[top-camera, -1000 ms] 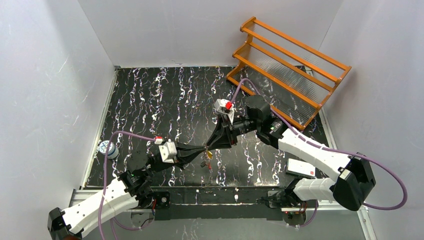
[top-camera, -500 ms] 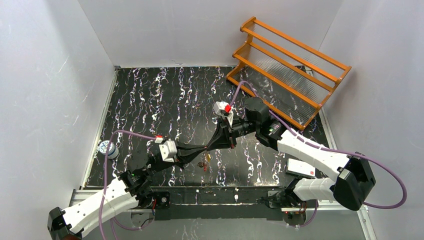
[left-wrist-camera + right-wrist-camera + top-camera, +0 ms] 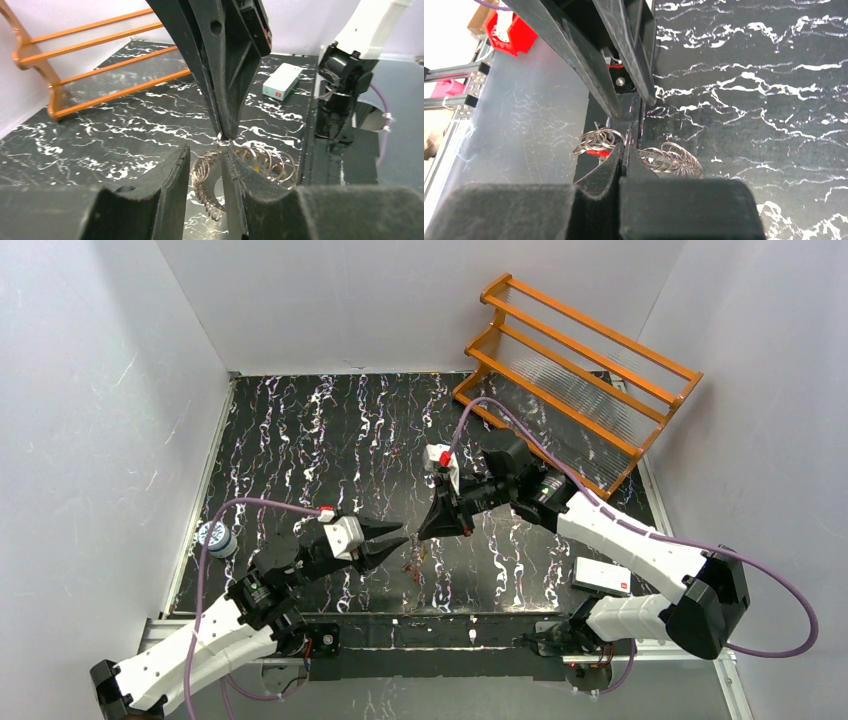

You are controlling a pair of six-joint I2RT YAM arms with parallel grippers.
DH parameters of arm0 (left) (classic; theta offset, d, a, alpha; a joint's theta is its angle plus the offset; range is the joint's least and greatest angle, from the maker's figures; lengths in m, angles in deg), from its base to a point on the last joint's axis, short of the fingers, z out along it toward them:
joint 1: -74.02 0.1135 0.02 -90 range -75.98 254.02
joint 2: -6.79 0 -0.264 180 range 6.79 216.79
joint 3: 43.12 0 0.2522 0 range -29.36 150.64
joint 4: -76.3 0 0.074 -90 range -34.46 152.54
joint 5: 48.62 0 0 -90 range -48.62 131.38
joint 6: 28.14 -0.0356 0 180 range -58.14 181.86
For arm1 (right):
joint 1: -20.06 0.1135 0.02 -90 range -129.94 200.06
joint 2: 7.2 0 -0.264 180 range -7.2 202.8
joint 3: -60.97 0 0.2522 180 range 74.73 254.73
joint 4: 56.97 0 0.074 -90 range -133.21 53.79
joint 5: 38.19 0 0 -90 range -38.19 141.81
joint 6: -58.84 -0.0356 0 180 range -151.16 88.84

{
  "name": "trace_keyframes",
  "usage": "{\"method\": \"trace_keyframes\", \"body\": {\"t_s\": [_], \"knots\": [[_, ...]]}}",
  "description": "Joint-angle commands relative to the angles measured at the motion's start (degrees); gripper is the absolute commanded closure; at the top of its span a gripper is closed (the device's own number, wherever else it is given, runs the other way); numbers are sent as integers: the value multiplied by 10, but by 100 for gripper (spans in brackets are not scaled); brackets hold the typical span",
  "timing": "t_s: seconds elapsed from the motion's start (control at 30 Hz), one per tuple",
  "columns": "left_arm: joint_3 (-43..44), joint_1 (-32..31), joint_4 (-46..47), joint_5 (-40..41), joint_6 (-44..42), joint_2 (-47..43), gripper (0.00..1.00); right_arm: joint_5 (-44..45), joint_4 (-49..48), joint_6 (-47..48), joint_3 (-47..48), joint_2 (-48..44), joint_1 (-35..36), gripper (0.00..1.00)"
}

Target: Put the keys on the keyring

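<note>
The keyring (image 3: 669,159) is a coil of thin silvery wire loops with a short red section (image 3: 598,153). It hangs above the table, pinched in the shut tips of my right gripper (image 3: 625,147). In the top view the ring (image 3: 410,562) dangles just below the right gripper (image 3: 422,533). My left gripper (image 3: 402,532) stands open a little to its left. In the left wrist view the coil (image 3: 210,172) shows through the gap of the left gripper (image 3: 206,152), with no clear contact. A small yellow bit (image 3: 256,169) among the loops may be a key; I cannot make out the keys otherwise.
An orange slatted rack (image 3: 575,370) stands at the back right. A white box with a red mark (image 3: 600,577) lies near the right arm's base. A small blue-and-white round object (image 3: 215,537) sits at the table's left edge.
My left gripper has opened and let go. My right gripper has shut on the keyring, which now hangs from it alone.
</note>
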Motion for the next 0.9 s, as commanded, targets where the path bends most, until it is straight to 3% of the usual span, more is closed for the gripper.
{"method": "trace_keyframes", "body": {"t_s": [0.0, 0.23, 0.53, 0.73, 0.87], "knots": [[81, -1, -172, 37, -79, 13, 71, 24, 128, 56, 67, 17, -2, 99], [160, -1, -282, 2, -134, 99, 67, 73, 223, 66, 133, 70, 9, 99], [173, -1, -255, -38, -137, 167, 65, 92, 251, 62, 168, 112, 36, 99], [167, -1, -239, -52, -138, 186, 82, 97, 242, 60, 166, 112, 49, 99], [164, -1, -240, -54, -140, 191, 83, 100, 239, 59, 166, 109, 52, 99]]}}
